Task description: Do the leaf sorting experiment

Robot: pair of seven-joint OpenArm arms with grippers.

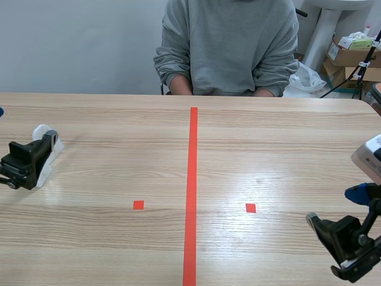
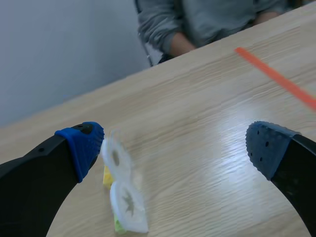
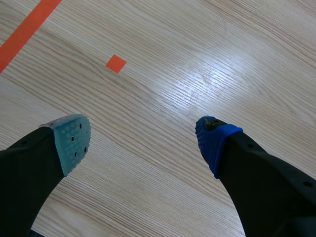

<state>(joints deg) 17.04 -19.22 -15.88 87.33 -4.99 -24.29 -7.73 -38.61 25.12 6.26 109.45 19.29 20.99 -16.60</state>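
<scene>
A pair of white plates with cut-out holes lies on the table. One has an oval hole and the other a leaf-shaped one, and there are yellow and green edges under them. My left gripper (image 2: 175,153) is open around the spot, and its one blue pad (image 2: 84,148) stands right beside the upper plate. In the scene view the plates (image 1: 46,140) show as a whitish patch at the far left, by the left gripper (image 1: 41,152). My right gripper (image 3: 143,140) is open over bare wood, low at the right (image 1: 334,207), with nothing between its fingers.
A person in a grey sweatshirt (image 1: 229,47) sits across the table, forearms at the far edge. An orange-red tape line (image 1: 191,196) runs down the middle, with a small square (image 1: 138,205) on either side. Cardboard boxes (image 1: 348,56) stand behind at the right.
</scene>
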